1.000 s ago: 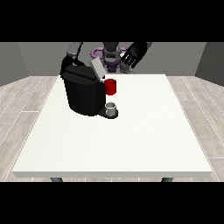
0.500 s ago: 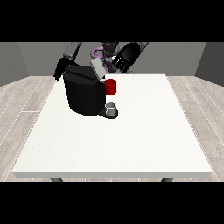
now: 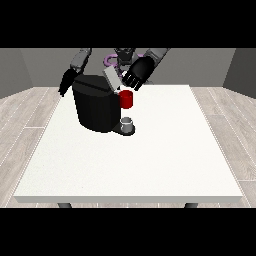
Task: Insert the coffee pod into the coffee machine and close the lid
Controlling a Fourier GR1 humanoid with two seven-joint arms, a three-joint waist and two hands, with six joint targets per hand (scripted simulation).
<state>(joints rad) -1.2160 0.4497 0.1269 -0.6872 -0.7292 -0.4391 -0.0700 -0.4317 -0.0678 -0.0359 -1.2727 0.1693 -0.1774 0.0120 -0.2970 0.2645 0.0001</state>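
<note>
A black coffee machine [image 3: 95, 106] stands on the white table [image 3: 150, 155] at the back left, with a red part [image 3: 127, 99] at its front and a grey cup [image 3: 128, 122] on its base. Its grey lid [image 3: 112, 77] is raised at a slant. The hand at the view's right [image 3: 137, 73] is just right of the lid, fingers hanging relaxed near its edge. The hand at the view's left [image 3: 66, 82] hangs beside the machine's left side. I see the white coffee pod at the fingers of the hand at the view's right.
The robot's torso [image 3: 120, 56] stands behind the machine at the table's far edge. The table's front edge runs along the bottom, with wooden floor [image 3: 20, 115] around it.
The hand at the view's right has come down and leftward to the raised lid. The hand at the view's left has lowered beside the machine.
</note>
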